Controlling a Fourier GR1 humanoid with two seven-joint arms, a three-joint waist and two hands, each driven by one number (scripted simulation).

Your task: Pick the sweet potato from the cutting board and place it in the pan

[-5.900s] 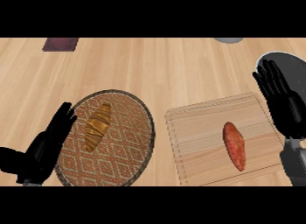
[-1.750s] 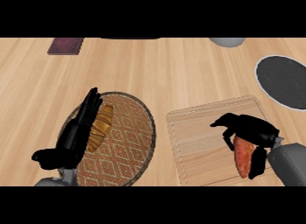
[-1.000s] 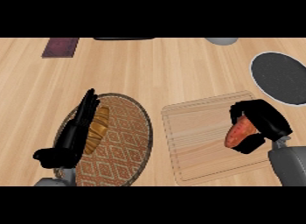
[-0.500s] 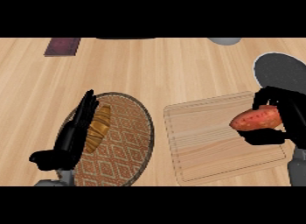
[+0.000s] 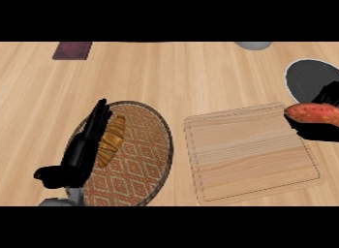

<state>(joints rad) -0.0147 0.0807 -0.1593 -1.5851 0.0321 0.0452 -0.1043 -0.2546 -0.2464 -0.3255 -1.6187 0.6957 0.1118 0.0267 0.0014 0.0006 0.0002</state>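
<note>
The orange-red sweet potato is lifted at the right edge of the head view, above the far right corner of the wooden cutting board. My right hand is curled round it from behind and below, and most of the hand is hidden. The dark round pan lies just beyond the potato, at the upper right. My left hand rests open at the lower left, fingers straight, over the patterned plate.
A round patterned plate with a croissant sits left of the board. A dark red block lies at the far left. A grey object shows at the top edge.
My right hand closed on the sweet potato, lifted it off the board and carried it right and farther away, toward the pan. The left hand moved right, up to the croissant.
</note>
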